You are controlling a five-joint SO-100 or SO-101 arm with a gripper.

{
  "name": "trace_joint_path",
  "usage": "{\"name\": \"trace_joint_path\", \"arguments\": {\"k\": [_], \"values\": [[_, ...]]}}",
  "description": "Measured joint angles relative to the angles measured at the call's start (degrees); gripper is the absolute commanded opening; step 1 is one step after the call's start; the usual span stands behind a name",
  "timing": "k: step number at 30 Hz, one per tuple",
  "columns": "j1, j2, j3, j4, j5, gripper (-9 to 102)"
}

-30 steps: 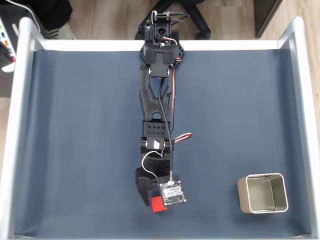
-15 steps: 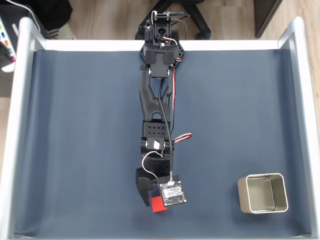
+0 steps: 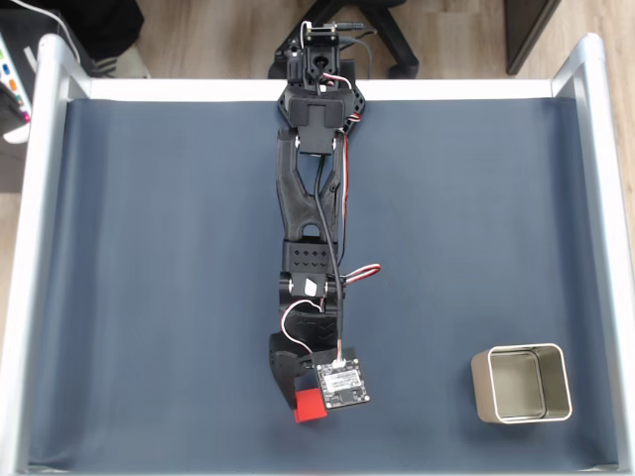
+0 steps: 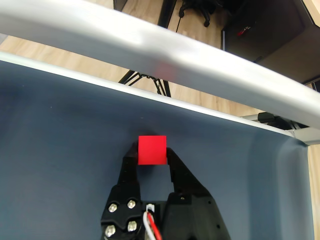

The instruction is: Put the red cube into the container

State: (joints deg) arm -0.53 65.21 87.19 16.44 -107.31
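We saw a dark blue mat (image 3: 149, 278) covering nearly the whole work surface, framed by a silver metal rail (image 3: 35, 248) along its sides, and in the wrist view that same rail (image 4: 165, 50) ran as a pale band across the top of the picture with wooden floor beyond it. Next in size, the black arm (image 3: 310, 198) reached from its base at the top edge of the mat in the fixed view straight down toward the bottom edge, with red, white and black wires (image 3: 342, 178) running along it and a small camera board (image 3: 343, 383) mounted near its tip. The container (image 3: 520, 384), a square tin with rounded corners and a pale rim, stood upright on the mat near the bottom right of the fixed view, well apart from the arm, and we saw nothing inside it. The gripper (image 3: 298, 392) sat near the bottom edge of the mat, and in the wrist view we found the gripper (image 4: 151, 156) with its two black fingers closed in on either side of the cube, pinching it. The red cube (image 3: 309, 405) showed just left of the camera board in the fixed view; in the wrist view the red cube (image 4: 152, 149) sat squarely between the fingertips, above the blue mat.
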Motion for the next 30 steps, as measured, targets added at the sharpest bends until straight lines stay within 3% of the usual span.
{"name": "trace_joint_path", "arguments": {"k": [12,22,30], "values": [[-0.1,2.8,2.1,1.0,7.0,2],[-4.9,12.9,2.6,8.9,11.7,0],[-14.3,18.9,1.6,16.2,13.9,0]]}}
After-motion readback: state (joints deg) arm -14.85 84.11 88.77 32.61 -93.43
